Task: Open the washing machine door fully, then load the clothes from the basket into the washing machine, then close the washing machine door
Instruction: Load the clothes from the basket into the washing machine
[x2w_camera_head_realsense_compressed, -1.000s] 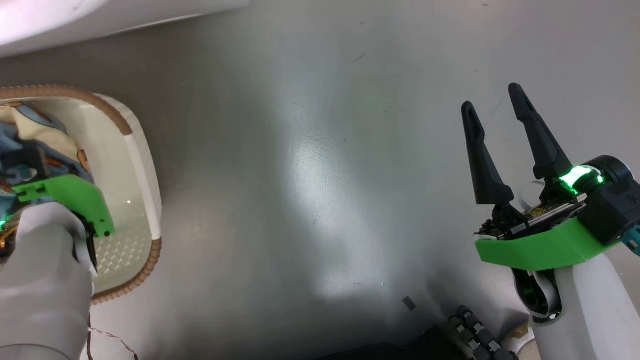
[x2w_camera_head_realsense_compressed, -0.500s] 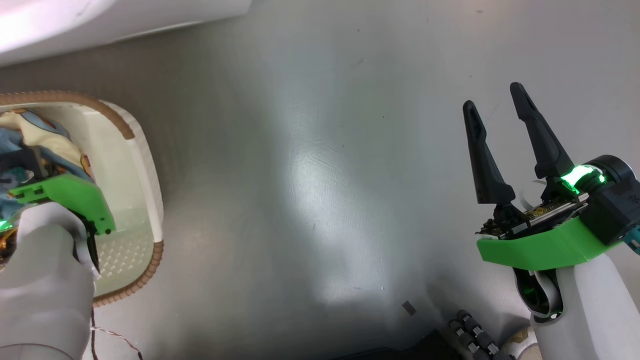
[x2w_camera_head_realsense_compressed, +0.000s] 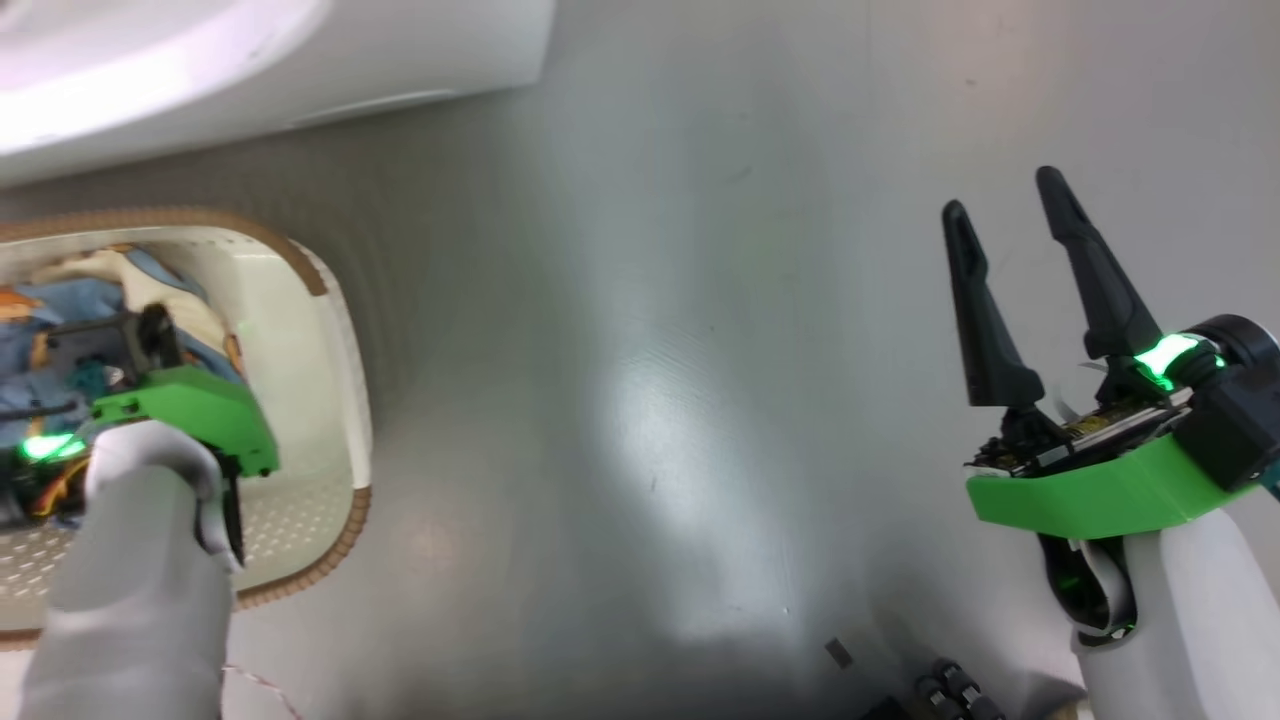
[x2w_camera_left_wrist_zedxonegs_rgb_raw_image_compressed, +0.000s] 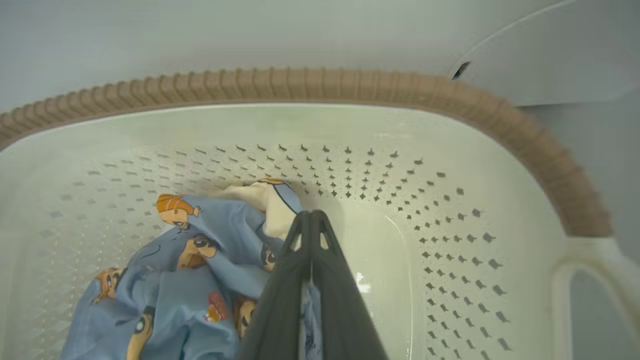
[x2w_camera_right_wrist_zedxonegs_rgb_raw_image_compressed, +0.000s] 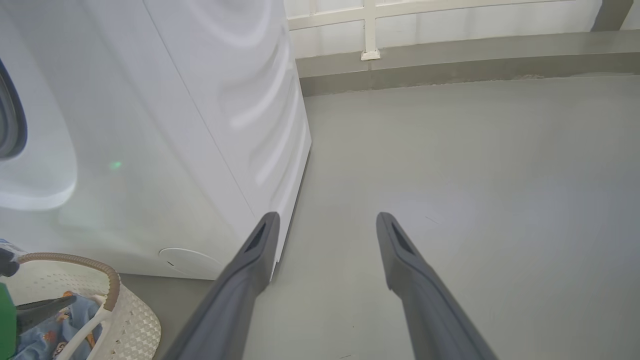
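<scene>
The cream basket (x2w_camera_head_realsense_compressed: 340, 300) with its brown rim (x2w_camera_left_wrist_zedxonegs_rgb_raw_image_compressed: 300, 85) stands on the floor just before the white washing machine (x2w_camera_right_wrist_zedxonegs_rgb_raw_image_compressed: 175, 125). The light blue clothes (x2w_camera_left_wrist_zedxonegs_rgb_raw_image_compressed: 200, 280) with orange cartoon faces lie in its left half. My left gripper (x2w_camera_left_wrist_zedxonegs_rgb_raw_image_compressed: 310, 216) reaches down into the basket, shut and empty above the clothes. My right gripper (x2w_camera_head_realsense_compressed: 1002, 190) hovers open and empty over bare floor, far right of the basket. The washing machine door is out of view; a dark curved rim shows at the right wrist view's left edge.
Grey floor (x2w_camera_head_realsense_compressed: 650, 350) stretches wide between basket and right arm. A round white flap (x2w_camera_right_wrist_zedxonegs_rgb_raw_image_compressed: 190, 260) sits low on the machine's front. A wall base and white railing (x2w_camera_right_wrist_zedxonegs_rgb_raw_image_compressed: 370, 30) run along the far side. Parts of my base (x2w_camera_head_realsense_compressed: 950, 690) show at the bottom.
The left gripper has shut above the clothes inside the basket. The whole head picture has slid right and down, so the camera moved. The right gripper stays open as before.
</scene>
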